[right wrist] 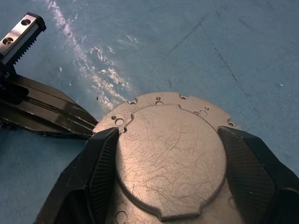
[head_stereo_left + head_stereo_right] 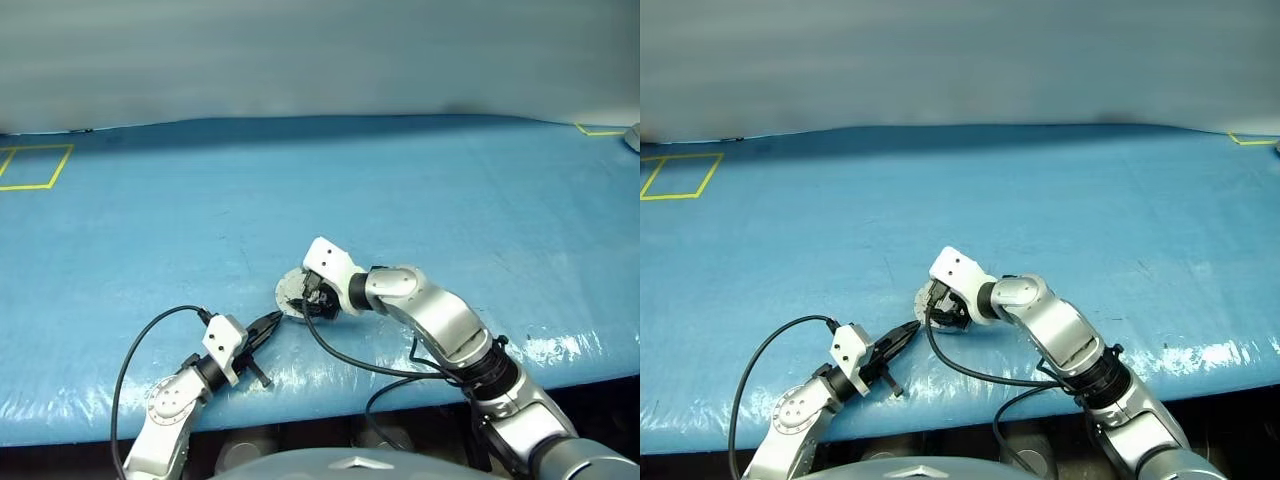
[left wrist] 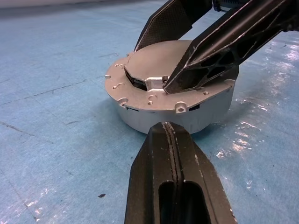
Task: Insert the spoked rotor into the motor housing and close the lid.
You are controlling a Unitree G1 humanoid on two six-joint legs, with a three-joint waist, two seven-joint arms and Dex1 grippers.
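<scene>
I see lid (image 1: 170,154) already seated on housing (image 3: 187,119), rotor presumably inside. Right gripper (image 1: 170,172) spread wide, straddling lid. Left gripper (image 3: 174,154) closed, empty, at housing's 7 o'clock. Remaining: maybe final press.

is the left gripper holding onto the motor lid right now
No. The left gripper is shut with nothing between its fingers, its tip beside the motor housing, while the right gripper straddles the lid.

On the blue desk (image 2: 330,190), the right gripper (image 2: 318,297) reaches down and left onto a round silver lid (image 2: 291,292) near the front edge. Just left and nearer, the left gripper (image 2: 272,321) points right at it, its black fingers pressed together.
</scene>
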